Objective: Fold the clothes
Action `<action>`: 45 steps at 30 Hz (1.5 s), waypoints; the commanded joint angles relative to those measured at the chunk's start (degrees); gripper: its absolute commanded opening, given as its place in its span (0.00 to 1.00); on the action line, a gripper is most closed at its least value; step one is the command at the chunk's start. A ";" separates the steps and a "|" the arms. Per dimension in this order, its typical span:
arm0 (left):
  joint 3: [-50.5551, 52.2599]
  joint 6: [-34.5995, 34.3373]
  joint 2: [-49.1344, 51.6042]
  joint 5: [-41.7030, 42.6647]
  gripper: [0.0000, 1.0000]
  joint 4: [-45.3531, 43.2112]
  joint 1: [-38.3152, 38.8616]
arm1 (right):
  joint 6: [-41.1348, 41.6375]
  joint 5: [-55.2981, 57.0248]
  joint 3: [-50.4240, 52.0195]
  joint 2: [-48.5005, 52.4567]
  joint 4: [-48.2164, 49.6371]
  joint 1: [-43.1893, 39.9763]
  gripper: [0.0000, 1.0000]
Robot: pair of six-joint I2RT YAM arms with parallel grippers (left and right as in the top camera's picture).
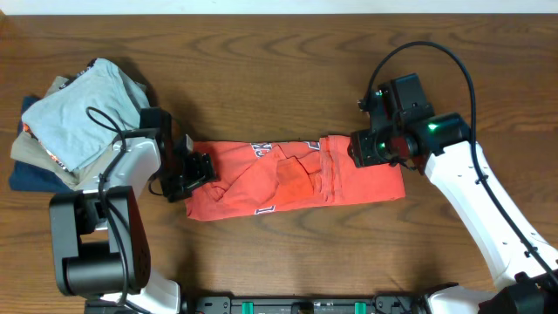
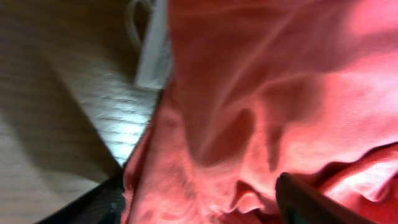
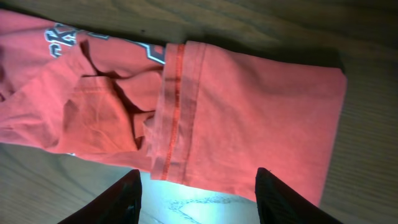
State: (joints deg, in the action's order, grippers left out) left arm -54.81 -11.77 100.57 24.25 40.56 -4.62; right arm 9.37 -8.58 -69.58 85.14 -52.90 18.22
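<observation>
The counter (image 1: 288, 70) is dark wood grain and carries the work plus a pile at its left end. The coral T-shirt (image 1: 296, 179) lies across the middle as a long narrow band, and creases partly bury its white lettering (image 1: 261, 150). We note the hemmed portion (image 3: 174, 106) laid over the body at the right, which we judge to be a first crosswise fold. The left hand (image 1: 193, 174) sits at the band's left end, its fingers spread with cloth bunched between them; we see no closed pinch. The right hand (image 1: 362, 148) hangs over the right portion, fingers (image 3: 118, 199) apart and holding nothing. We judge that the left hand alone is about to fold the left end over. The pile of folded garments (image 1: 78, 122) rests well apart at the left.
</observation>
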 commanded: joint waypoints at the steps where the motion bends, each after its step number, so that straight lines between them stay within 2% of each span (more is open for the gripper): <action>1: 2.08 1.70 4.24 2.34 0.67 -1.01 1.88 | 0.02 2.03 -0.04 0.37 -0.42 -0.70 0.56; 2: 2.08 1.70 4.24 2.34 0.63 -1.03 2.29 | 0.02 2.69 -0.04 0.37 -0.57 -0.70 0.56; 4: 2.08 1.70 4.24 2.32 0.46 -1.11 3.10 | 0.04 4.04 -0.04 0.37 -0.87 -0.70 0.57; 6: 2.01 1.70 4.22 2.32 0.18 -1.99 3.43 | 0.39 6.32 -0.04 0.37 -1.42 -0.74 0.56; 7: 1.86 1.68 4.22 2.29 0.10 -2.36 3.41 | 0.90 7.58 -0.04 0.37 -1.77 -0.90 0.56; 8: 1.46 1.66 4.22 2.21 0.07 -2.51 3.23 | 1.38 9.22 -0.04 0.37 -2.27 -1.25 0.56; 13: -2.19 0.87 2.45 1.05 0.06 0.55 1.38 | 1.51 15.02 -0.04 0.37 -5.07 -5.14 0.58; 16: -5.33 -1.66 -0.26 -5.77 0.06 4.72 -0.11 | 1.49 15.93 -0.04 0.37 -6.08 -8.37 0.61; 21: -11.67 -2.10 -6.34 -16.57 0.06 11.89 -2.19 | 1.46 15.87 -0.04 0.37 -6.56 -12.83 0.61; 26: -17.64 -4.85 -10.95 -15.91 0.06 17.31 -1.38 | 1.25 15.85 -0.04 0.37 -7.10 -15.28 0.61; 30: -18.84 -5.99 -13.84 -5.49 0.06 17.22 3.45 | 1.25 15.85 -0.04 0.37 -7.15 -15.69 0.61; 32: -18.84 -7.61 -14.27 -3.06 0.06 16.31 7.32 | 1.25 15.85 -0.04 0.37 -7.15 -15.69 0.61; 40: -18.82 -11.52 -12.46 -4.74 0.06 8.24 26.08 | 1.25 15.85 -0.04 0.37 -7.74 -15.69 0.61; 45: -18.82 -15.23 -8.52 -6.01 0.07 3.76 34.82 | 0.17 15.85 -0.04 0.37 -8.20 -15.69 0.61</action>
State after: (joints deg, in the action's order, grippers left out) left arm -72.79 -23.77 89.69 18.96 45.50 27.07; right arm 10.17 6.70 -69.58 85.17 -60.88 3.11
